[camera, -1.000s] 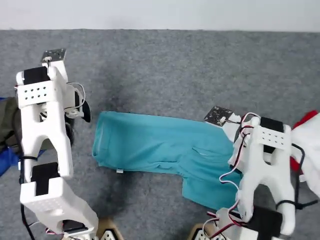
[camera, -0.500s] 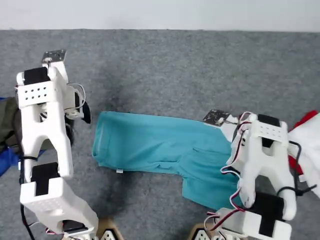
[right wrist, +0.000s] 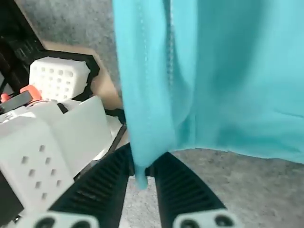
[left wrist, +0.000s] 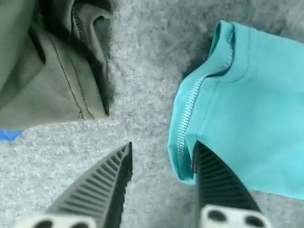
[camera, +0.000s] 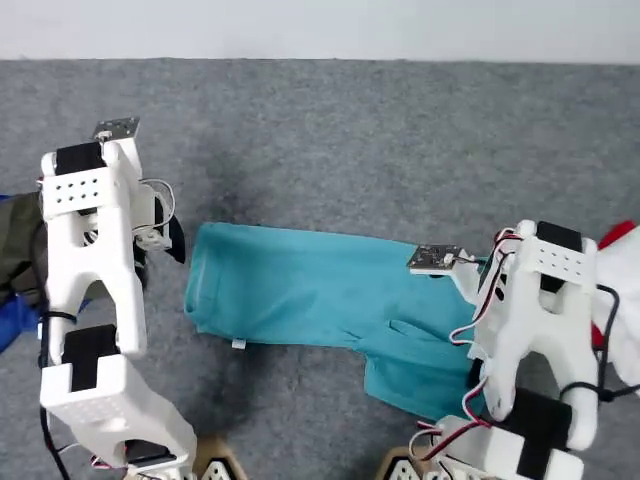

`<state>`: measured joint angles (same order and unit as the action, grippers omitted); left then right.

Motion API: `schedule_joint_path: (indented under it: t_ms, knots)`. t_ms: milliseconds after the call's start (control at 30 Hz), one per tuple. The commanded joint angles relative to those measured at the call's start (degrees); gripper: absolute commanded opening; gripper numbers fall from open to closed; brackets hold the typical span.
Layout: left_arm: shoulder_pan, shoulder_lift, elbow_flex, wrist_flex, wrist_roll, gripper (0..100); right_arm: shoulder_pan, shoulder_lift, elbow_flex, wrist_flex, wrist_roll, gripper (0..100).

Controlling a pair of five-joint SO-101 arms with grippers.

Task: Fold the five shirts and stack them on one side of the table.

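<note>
- The teal shirt (camera: 320,300) lies spread across the middle of the grey desk (camera: 350,130). In the high view it runs from about 9 o'clock of centre toward 4 o'clock, where its lower corner goes under the right arm (camera: 530,330).
- The right wrist view gives what the arm hides from above: the right pincer (right wrist: 142,161) is closed narrow on a fold of the teal shirt (right wrist: 228,71), and the cloth hangs up and away from the fingers.
- The left arm (camera: 90,270) stands at 9 o'clock.
- Its left pincer (left wrist: 161,152) is half open and holds nothing. One finger (left wrist: 211,180) is above the stitched hem of the teal shirt (left wrist: 251,109), and the other is over bare desk.
- An olive garment (left wrist: 42,71) lies crumpled near that pincer, with a scrap of blue cloth (left wrist: 7,135) beside it. From above both (camera: 15,250) sit at the 9 o'clock edge, half under the arm.
- At the 3 o'clock edge of the high view lie a red cloth (camera: 620,240) and a white cloth (camera: 625,330), close together.
</note>
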<state>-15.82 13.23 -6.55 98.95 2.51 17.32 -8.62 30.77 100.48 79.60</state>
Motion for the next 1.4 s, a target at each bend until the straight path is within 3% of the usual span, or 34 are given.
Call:
schedule_joint_path:
  t_ms: [0,133,400,533,633,867,1367]
  knots:
    - [0.26,-3.16,-0.22,1.76,0.35,19,0.84,-3.21,-2.11,2.51,-1.32,18.0]
    - [0.26,-3.16,-0.22,1.76,0.26,19,0.48,-5.93,-2.11,2.77,-1.23,28.8]
    - [0.26,-3.16,-0.22,1.76,0.26,19,-0.4,-9.8,-1.41,1.63,-1.58,23.4]
    - [0.62,-2.73,-0.4,0.0,0.26,20,-0.22,-7.96,-4.04,-10.33,-9.41,23.4]
    - [3.78,-2.64,-0.4,-2.81,0.26,20,-0.75,-4.18,-5.54,-18.59,-15.65,23.4]
    - [14.51,5.63,-1.1,-3.87,-4.13,24,-2.77,10.24,-12.75,-20.0,-18.2,23.4]
    - [13.1,37.8,-38.55,1.76,-2.29,16,-2.68,29.49,-31.65,-15.43,-19.43,23.1]
